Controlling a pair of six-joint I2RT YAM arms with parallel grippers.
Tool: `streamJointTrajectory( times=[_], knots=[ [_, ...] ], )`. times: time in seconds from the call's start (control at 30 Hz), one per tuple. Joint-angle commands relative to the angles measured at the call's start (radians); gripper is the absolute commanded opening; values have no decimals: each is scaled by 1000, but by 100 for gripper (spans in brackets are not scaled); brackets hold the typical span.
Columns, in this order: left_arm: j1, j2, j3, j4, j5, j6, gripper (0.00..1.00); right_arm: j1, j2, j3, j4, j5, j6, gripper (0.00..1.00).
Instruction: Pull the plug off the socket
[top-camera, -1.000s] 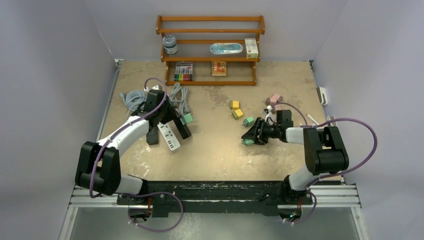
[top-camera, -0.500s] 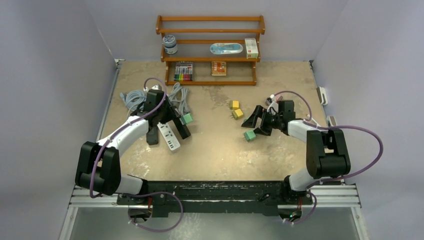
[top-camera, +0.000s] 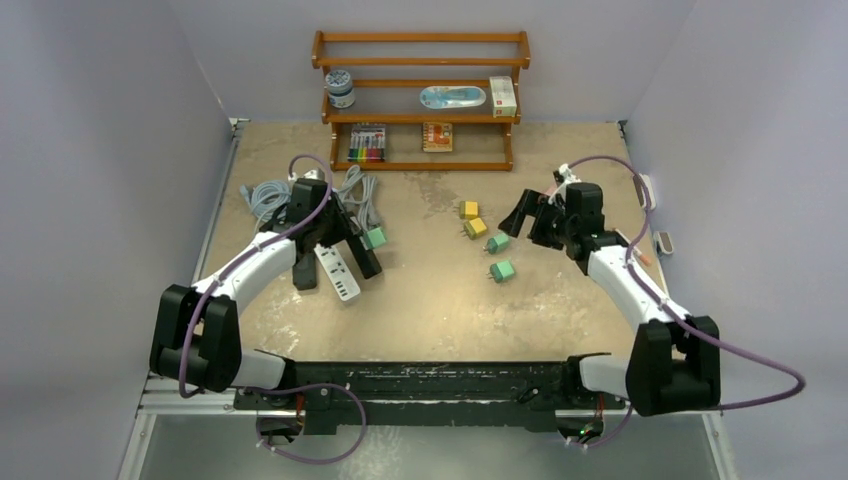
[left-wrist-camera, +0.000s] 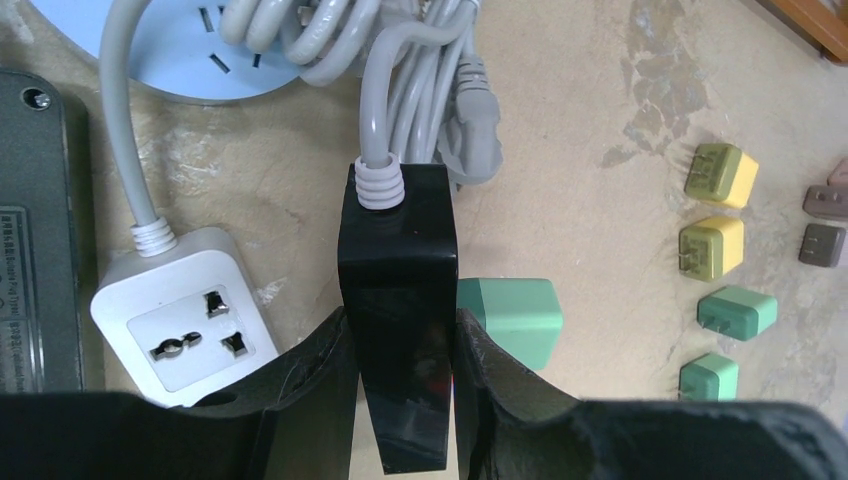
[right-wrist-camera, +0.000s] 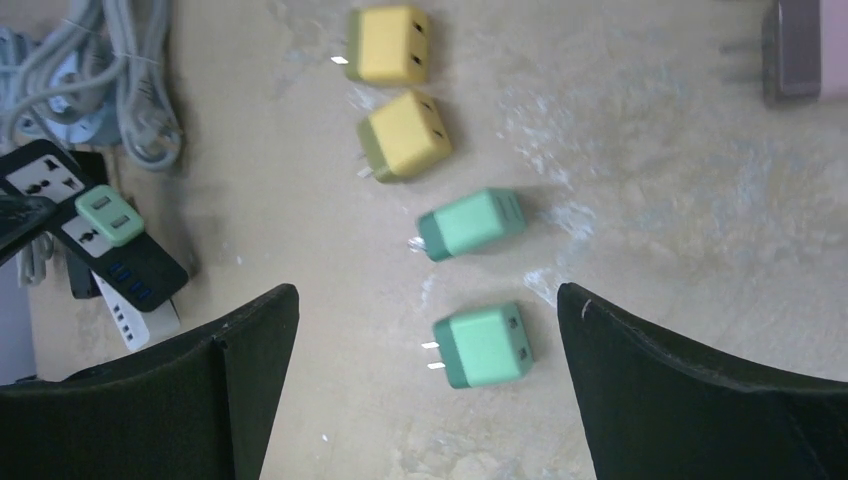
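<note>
Right end effector (top-camera: 522, 222) has just dropped a loose green plug (top-camera: 502, 270) on the surface (top-camera: 430, 310) and pulled back, jaws wide. Left end effector (left-wrist-camera: 400, 345) clamps the black power strip (left-wrist-camera: 400, 230), where you have 1 seated green plug (left-wrist-camera: 510, 315) left to pull.

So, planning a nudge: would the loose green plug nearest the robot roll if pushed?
It probably slides rather than rolls: the green plug is boxy, lying on a flat side. Its prongs project sideways, so an off-centre push may spin it.
</note>
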Motion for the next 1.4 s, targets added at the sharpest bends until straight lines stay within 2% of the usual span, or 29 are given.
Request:
streamJointTrajectory(
  times=[0.0,0.1,0.17,0.3,0.43,0.57,0.73,1.07,1.23,1.3,1.37],
  knots=[
    [13,-69,59,115,58,38,0,152,-67,116,26,183,-64,99],
    [10,-77,67,128,99,49,0,331,-30,177,96,192,-151,99],
    [4,-85,67,145,117,50,0,412,33,204,165,118,-186,99],
    [2,-96,60,170,128,38,0,463,180,280,286,-150,-184,98],
    [2,-100,60,173,126,33,0,483,316,365,364,-311,-190,98],
    [2,-112,58,175,127,23,0,501,416,473,354,-345,-199,97],
    [2,-140,52,178,119,20,0,505,512,488,442,-395,-132,95],
    [2,-168,36,183,120,11,0,560,662,603,419,-398,-116,88],
    [3,-180,29,180,123,13,0,579,692,623,439,-414,-100,79],
    [2,-183,23,180,123,14,0,584,694,629,441,-421,-100,72],
    [2,-184,16,186,124,12,0,590,698,631,442,-425,-104,42]
  ],
)
